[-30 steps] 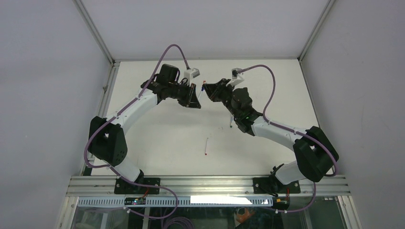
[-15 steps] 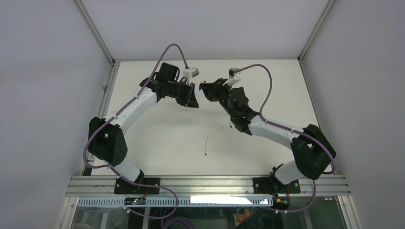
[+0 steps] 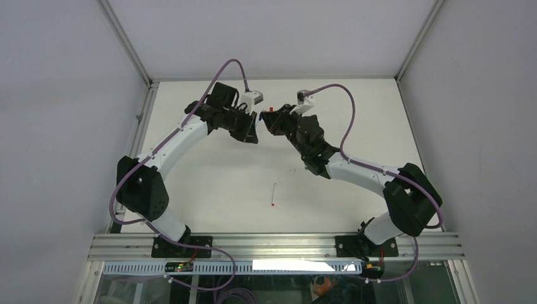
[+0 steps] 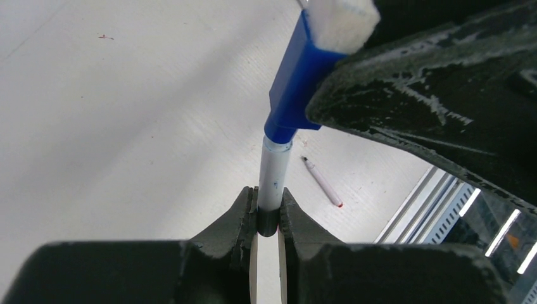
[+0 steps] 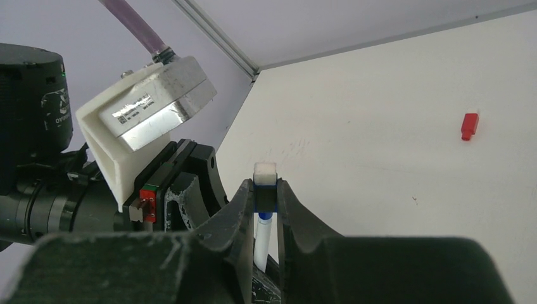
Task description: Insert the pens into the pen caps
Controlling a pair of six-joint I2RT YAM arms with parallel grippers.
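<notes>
High over the back of the table my two grippers meet tip to tip. My left gripper (image 4: 269, 197) (image 3: 254, 126) is shut on the dark rear end of a white pen (image 4: 274, 177). My right gripper (image 5: 265, 188) (image 3: 271, 120) is shut on the blue pen cap (image 5: 265, 197) (image 4: 295, 82), which has a white end. The pen's front end sits inside the cap's mouth, and its barrel (image 5: 261, 235) shows below the cap. A second pen (image 3: 273, 194) (image 4: 322, 182), with a red tip, lies on the table. A red pen cap (image 5: 469, 125) lies apart on the table.
The white table (image 3: 215, 183) is walled by grey panels on three sides. A metal rail (image 3: 272, 244) carrying both arm bases runs along the near edge. The left wrist's white camera housing (image 5: 145, 120) stands close beside my right fingers.
My right gripper has moved left with the blue cap, and my left gripper has moved the same way. The pen's tip and the cap meet.
</notes>
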